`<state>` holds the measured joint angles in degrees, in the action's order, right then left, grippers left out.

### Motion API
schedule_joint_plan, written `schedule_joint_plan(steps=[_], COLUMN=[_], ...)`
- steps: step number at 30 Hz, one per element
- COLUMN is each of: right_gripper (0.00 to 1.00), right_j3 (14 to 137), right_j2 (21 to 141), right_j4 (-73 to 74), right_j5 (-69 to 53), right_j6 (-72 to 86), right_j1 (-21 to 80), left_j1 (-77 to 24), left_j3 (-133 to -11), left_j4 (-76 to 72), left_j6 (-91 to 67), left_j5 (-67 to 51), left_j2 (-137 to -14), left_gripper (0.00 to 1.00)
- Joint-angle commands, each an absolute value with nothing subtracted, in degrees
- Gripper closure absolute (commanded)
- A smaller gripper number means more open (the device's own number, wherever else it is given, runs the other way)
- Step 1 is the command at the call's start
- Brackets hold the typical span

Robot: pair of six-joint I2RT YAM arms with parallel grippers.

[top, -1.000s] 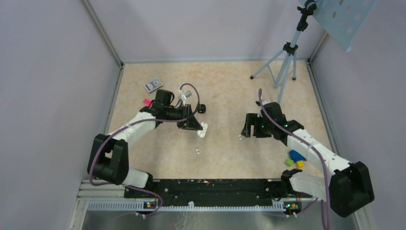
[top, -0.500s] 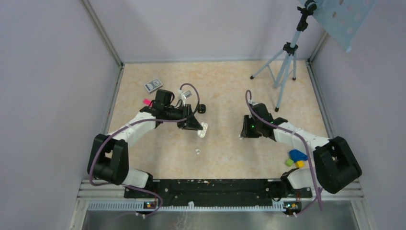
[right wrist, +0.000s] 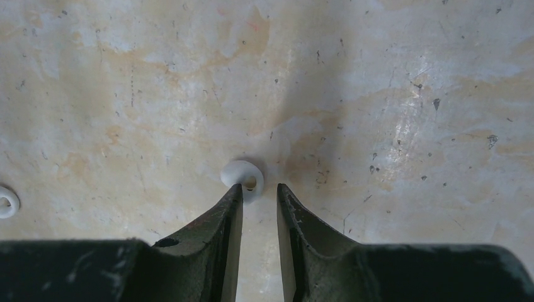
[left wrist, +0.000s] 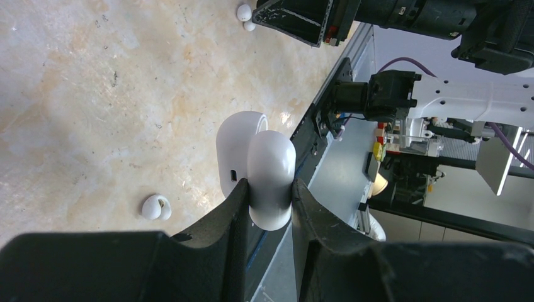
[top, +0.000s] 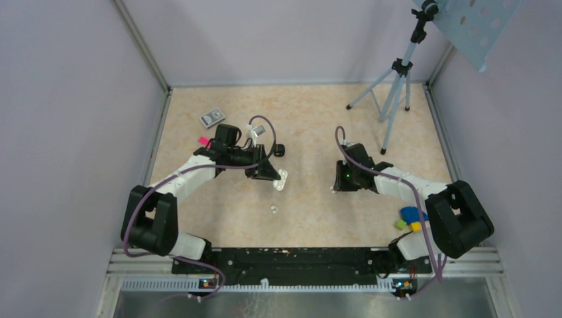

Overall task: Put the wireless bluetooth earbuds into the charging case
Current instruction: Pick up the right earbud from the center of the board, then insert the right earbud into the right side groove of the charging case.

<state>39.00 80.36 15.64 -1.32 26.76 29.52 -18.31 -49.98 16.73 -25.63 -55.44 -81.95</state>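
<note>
Where the scene has changed: the right arm's elbow has swung in toward the left since a second ago, while its tip stays over the same spot. The left arm is unchanged.
Charging case (left wrist: pixel 271 170): lid hinged open, held left of centre over the table (top: pixel 318 119). Its wells face up toward the top camera.
Left gripper (left wrist: pixel 269 189): jaws clamped on one half of the charging case, both fingers touching it.
Right gripper (right wrist: pixel 259 187): jaws a narrow slit apart, pointing down right of centre and gripping nothing.
First earbud (right wrist: pixel 241 172): on the table, against the tip of one right finger, just beyond the slit.
Second earbud (top: pixel 272 209): on the table, near side of the charging case and apart from it.
</note>
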Motion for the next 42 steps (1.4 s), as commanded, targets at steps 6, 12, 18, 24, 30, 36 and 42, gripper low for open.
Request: schedule_joint_plan(steps=[6,12,18,24,30,36,42], right_gripper=[0.74,0.72,0.8,1.0,1.0,1.0,1.0], right_j3=[39.6,39.4,39.5,40.5,43.7,42.4,39.9], right_j2=[82.2,83.4,83.2,81.5,72.3,60.2,56.4], right_j4=[13.4,11.1,10.5,12.3,15.1,7.4,-2.6], right_j5=[-1.2,-4.2,-4.6,-4.2,0.4,11.2,18.2], right_j6=[25.8,26.8,27.0,26.9,26.9,32.6,40.9], right_j1=[29.8,29.7,29.7,29.8,34.3,45.2,52.5], left_j1=[-18.4,-18.4,-18.3,-18.4,-18.4,-18.4,-19.9], left_j3=[-49.4,-49.3,-49.5,-49.4,-47.5,-46.2,-39.1], left_j4=[15.7,15.4,16.2,16.2,8.7,1.6,-12.3], left_j6=[-25.3,-25.3,-24.8,-25.1,-28.6,-36.0,-49.3], left_j5=[-56.0,-56.2,-56.2,-55.4,-57.6,-53.4,-48.3], left_j2=[-79.5,-78.9,-78.3,-78.1,-76.0,-75.2,-70.8], left_gripper=[1.0,1.0,1.0,1.0,1.0,1.0,1.0])
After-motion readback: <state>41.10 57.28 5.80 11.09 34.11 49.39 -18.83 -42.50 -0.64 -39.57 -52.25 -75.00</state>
